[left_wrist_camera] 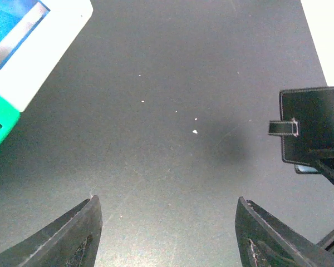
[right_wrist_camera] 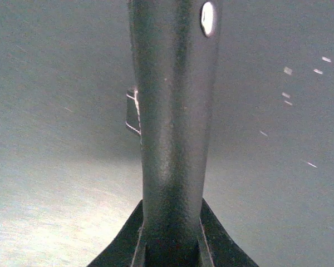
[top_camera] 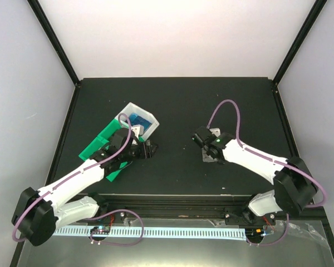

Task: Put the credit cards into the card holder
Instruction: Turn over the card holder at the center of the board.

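The card holder (left_wrist_camera: 313,130) is a black wallet with a snap strap. In the left wrist view it is at the right edge, just above the table. In the right wrist view the card holder (right_wrist_camera: 174,111) stands edge-on between the jaws, and my right gripper (right_wrist_camera: 172,228) is shut on it. My right gripper (top_camera: 203,139) is right of the table's middle. My left gripper (top_camera: 149,149) is beside the trays. Seen from the left wrist, this gripper (left_wrist_camera: 168,200) is open, with only bare table between its fingers. Blue credit cards (top_camera: 138,118) lie in the white tray (top_camera: 150,118). One card (left_wrist_camera: 11,25) shows at top left.
A green tray (top_camera: 100,146) lies against the white tray (left_wrist_camera: 44,55) at the left of the black table (top_camera: 178,100). Black frame posts stand at the table's back corners. A white slotted rail (top_camera: 172,232) runs along the near edge by the arm bases.
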